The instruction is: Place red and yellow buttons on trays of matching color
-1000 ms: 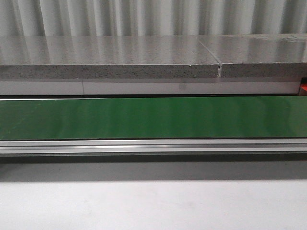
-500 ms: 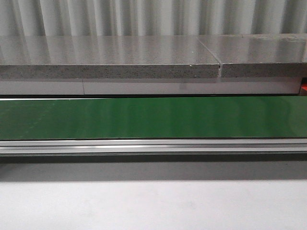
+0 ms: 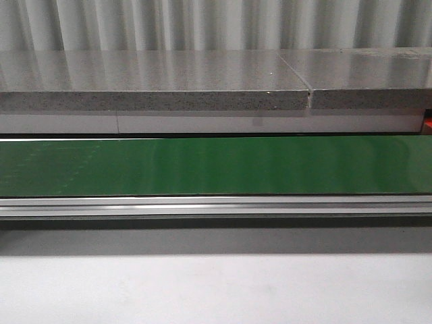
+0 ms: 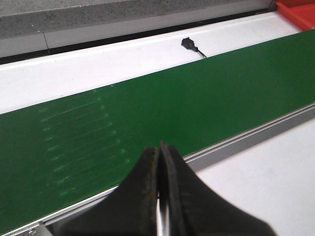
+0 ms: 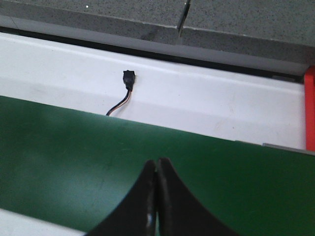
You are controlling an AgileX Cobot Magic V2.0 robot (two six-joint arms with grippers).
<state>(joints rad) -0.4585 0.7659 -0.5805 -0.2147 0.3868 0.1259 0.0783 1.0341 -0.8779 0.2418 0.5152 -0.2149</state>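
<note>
No red or yellow button shows in any view. A corner of a red tray (image 4: 296, 11) shows beyond the belt in the left wrist view, and its edge shows in the right wrist view (image 5: 309, 110) and as a sliver at the far right of the front view (image 3: 428, 124). No yellow tray is in view. My left gripper (image 4: 159, 147) is shut and empty above the near edge of the green conveyor belt (image 4: 147, 113). My right gripper (image 5: 157, 162) is shut and empty over the belt (image 5: 74, 152). Neither gripper shows in the front view.
The green belt (image 3: 216, 165) runs across the front view with an aluminium rail (image 3: 216, 206) along its near edge. A grey stone ledge (image 3: 155, 81) lies behind it. A small black sensor with a wire (image 5: 128, 81) sits on the white strip beyond the belt (image 4: 189, 44).
Faint marks on the belt's surface have shifted at the left, so the belt is moving. The seam in the stone ledge looks the same. My right gripper has moved and shut.
</note>
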